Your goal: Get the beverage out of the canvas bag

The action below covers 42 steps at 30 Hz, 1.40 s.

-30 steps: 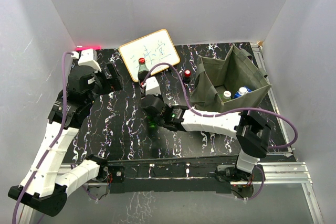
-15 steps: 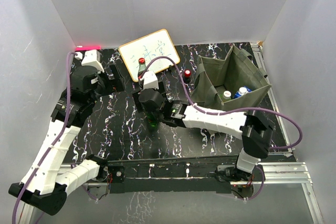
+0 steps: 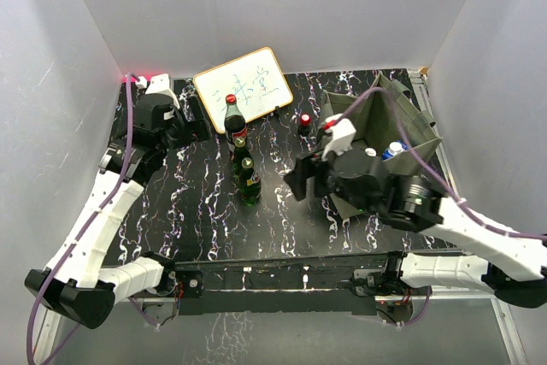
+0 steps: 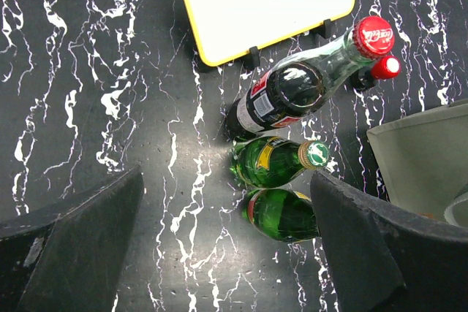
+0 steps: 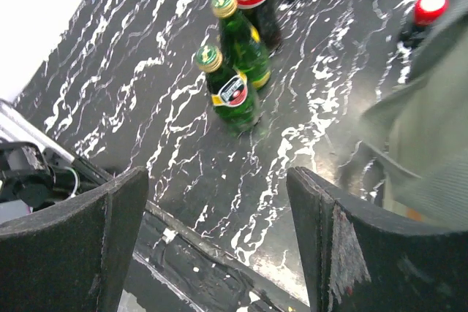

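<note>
Left arm: reaches from its near-left base up the left side of the bench [image 3: 171, 211], wrist bent so the left gripper [image 3: 195, 124] sits at the far left, close to the whiteboard [image 3: 244, 83]. Its wrist view shows the left gripper [image 4: 227, 253] with fingers spread wide and nothing held between them, the row of bottles standing on the bench beyond.

Right arm: forearm runs leftward across the near right of the bench, wrist raised in front of the canvas bag [image 3: 402, 117]. The right gripper [image 3: 295, 184] is outside the bag, just left of its near-left corner. In its wrist view the right gripper [image 5: 219, 246] is spread and holds nothing; the bag's wall fills the right edge, beyond the right finger.

Bag stands open at the far right of the bench. Inside show a white cap [image 3: 370, 153] and a blue-and-white top [image 3: 393, 150], both apart from either gripper.

On the bench left of the bag, upright: cola bottle [image 3: 232, 117], gold-capped green bottle [image 3: 242, 156], green-capped green bottle [image 3: 248, 181] in a close row, and a small red-capped bottle [image 3: 304, 121] near the bag's left wall
</note>
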Available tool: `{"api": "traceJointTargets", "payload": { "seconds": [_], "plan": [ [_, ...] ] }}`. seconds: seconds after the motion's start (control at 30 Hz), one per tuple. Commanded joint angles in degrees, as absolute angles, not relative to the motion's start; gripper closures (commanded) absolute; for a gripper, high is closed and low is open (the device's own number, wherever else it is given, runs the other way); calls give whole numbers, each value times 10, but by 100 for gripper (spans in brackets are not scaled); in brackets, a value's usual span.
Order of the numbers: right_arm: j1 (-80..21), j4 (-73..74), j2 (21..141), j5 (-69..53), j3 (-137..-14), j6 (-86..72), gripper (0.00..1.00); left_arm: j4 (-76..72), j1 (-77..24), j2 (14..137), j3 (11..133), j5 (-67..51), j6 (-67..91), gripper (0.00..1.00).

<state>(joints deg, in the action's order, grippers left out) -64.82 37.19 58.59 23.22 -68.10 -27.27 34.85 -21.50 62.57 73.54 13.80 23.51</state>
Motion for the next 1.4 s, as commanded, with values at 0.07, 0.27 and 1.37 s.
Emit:
{"api": "traceJointTargets", "payload": {
  "seconds": [0.07, 0.27, 1.37],
  "plan": [
    [-648, 529, 571, 370, -805, -258, 17, 357, -212, 643, 748, 147, 291, 5],
    [-624, 528, 638, 493, -905, -148, 3, 345, -212, 645, 738, 165, 331, 6],
    [-88, 643, 669, 66, -824, -111, 60, 367, -210, 737, 706, 241, 384, 5]
  ]
}}
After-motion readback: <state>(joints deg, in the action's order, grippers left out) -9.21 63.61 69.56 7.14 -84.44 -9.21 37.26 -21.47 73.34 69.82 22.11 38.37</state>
